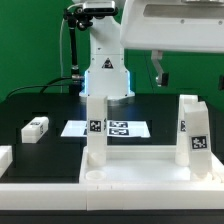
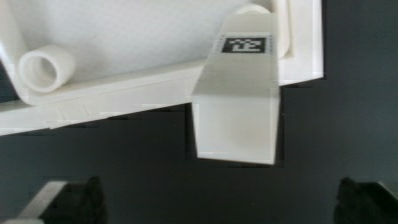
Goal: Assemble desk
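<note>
Partly off-frame — tabletop [image 2: 134,60], tool [image 2: 217,200].

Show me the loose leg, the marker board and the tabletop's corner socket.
Loose leg [image 1: 35,127], exterior view: middle of its upper face.
Marker board [image 1: 112,128], exterior view: between its printed tags.
Corner socket [image 2: 43,68], wrist view: middle of its round opening.

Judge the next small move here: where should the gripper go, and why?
Probably travel toward the loose leg lying at the exterior view's left. The gripper is open and empty, three mounted legs stand on the tabletop panel, and a corner socket shows empty.
</note>
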You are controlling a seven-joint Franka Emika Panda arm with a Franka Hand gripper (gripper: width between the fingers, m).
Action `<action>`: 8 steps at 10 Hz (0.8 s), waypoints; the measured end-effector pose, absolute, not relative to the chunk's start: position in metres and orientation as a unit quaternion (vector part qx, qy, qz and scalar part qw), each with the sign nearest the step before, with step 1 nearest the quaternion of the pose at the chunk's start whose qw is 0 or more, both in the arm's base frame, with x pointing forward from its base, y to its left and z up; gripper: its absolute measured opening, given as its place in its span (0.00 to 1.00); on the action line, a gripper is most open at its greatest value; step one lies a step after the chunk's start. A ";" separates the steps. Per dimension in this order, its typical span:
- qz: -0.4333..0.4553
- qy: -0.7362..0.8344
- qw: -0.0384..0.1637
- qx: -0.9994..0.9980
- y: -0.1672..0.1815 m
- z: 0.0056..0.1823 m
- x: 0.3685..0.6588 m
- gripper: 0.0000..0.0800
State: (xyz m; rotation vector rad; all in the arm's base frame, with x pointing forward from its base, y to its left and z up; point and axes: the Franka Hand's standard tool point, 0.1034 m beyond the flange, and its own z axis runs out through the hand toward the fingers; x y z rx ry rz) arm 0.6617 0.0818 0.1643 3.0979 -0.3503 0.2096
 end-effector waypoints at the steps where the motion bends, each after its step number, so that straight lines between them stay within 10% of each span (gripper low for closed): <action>1: 0.079 -0.111 0.004 0.991 0.087 0.161 0.663 0.81; 7: 0.072 -0.098 -0.003 0.993 0.098 0.164 0.661 0.81; 8: 0.065 -0.087 -0.039 0.993 0.087 0.164 0.659 0.81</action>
